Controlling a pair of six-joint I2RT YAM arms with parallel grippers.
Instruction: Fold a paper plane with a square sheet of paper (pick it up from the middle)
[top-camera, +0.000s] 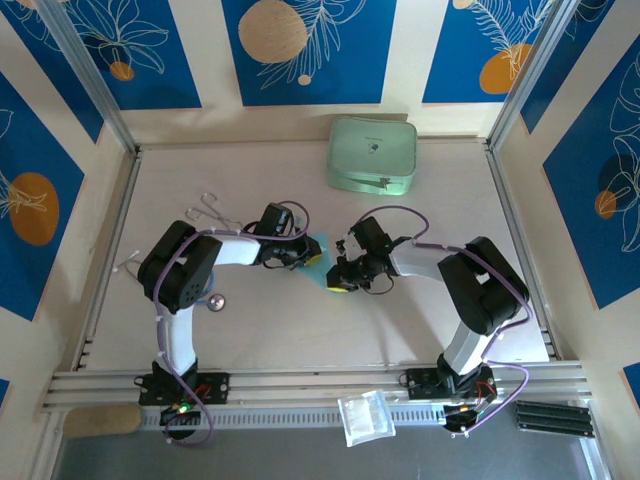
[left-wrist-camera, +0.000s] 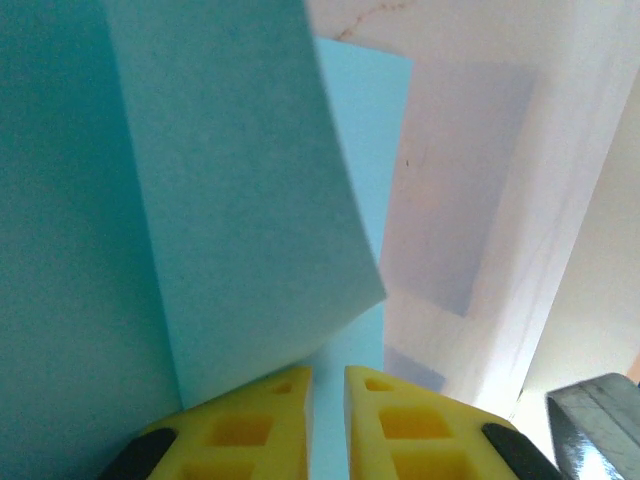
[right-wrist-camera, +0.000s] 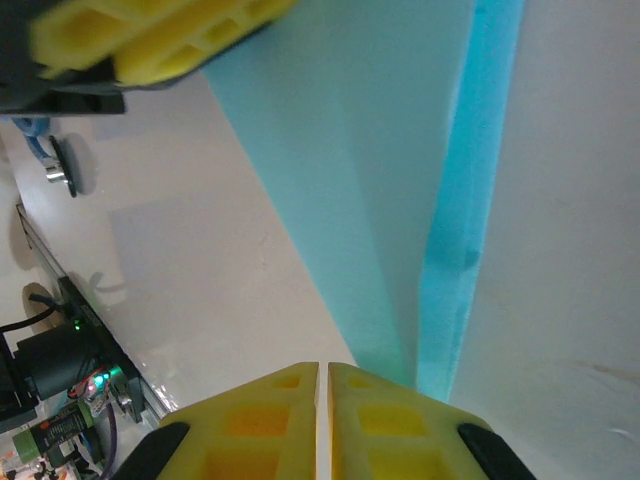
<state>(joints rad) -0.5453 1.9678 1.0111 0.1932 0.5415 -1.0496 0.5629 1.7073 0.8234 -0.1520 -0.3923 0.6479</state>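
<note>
Paper (top-camera: 318, 258), sky-blue, sits near the middle of the table (top-camera: 300, 340), between the two grippers and partly covered by them from above. It is no longer flat: in the left wrist view the paper (left-wrist-camera: 230, 200) has a pale flap that rises and curls over a darker, shaded layer, and a lighter strip runs past the flap's edge. In the right wrist view the paper (right-wrist-camera: 380, 170) shows a long straight crease, with a brighter blue band beside it lying on the tabletop. The left gripper (top-camera: 303, 256) reaches in from the left. Its yellow fingers (left-wrist-camera: 260, 420) stand close together with a narrow slot between them, blue shows in that slot, and the flap's lower corner touches the left finger, but it is not pinched on the paper. From the right wrist camera the left gripper (right-wrist-camera: 150, 40) sits at the paper's far edge. The right gripper (top-camera: 338, 284) comes in from the right. Its jaws are pressed together with a hairline gap (right-wrist-camera: 323, 368), and the creased edge runs down to one finger; I cannot tell whether any paper is caught between them. A mint-green case (top-camera: 372, 155) lies well apart, toward the table's far side.
</note>
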